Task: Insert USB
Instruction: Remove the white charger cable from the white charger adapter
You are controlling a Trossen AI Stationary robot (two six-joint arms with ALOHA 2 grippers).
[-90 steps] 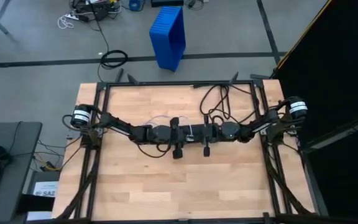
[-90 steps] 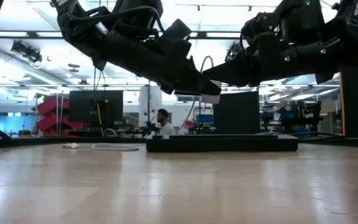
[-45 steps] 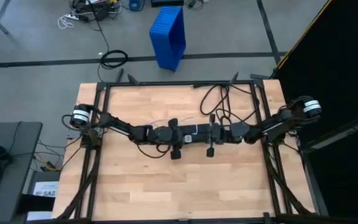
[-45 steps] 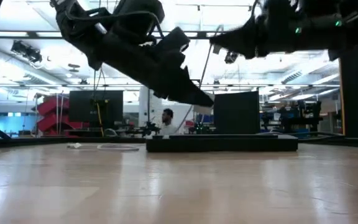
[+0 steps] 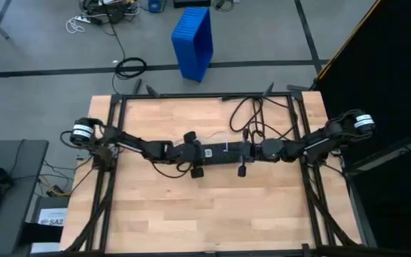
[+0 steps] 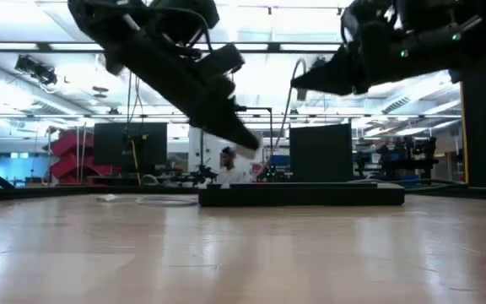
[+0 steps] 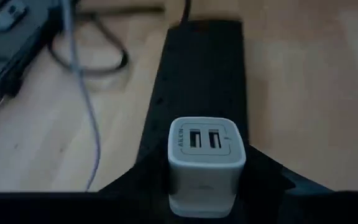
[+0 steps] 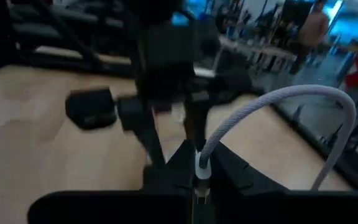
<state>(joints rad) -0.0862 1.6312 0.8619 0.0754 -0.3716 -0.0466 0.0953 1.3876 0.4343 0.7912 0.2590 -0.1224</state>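
Left gripper [image 7: 207, 186] is pinching a boxy, smooth white charger [image 7: 206, 158] w/ jaws, right gripper [image 8: 199, 186] is clamping the braided USB [image 8: 272, 102] plug over wood-plank counter [image 5: 212, 193]

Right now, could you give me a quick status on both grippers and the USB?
Left gripper shut on white charger, above the power strip. Right gripper shut on USB plug, raised. Plug not yet in the charger; nothing between them.
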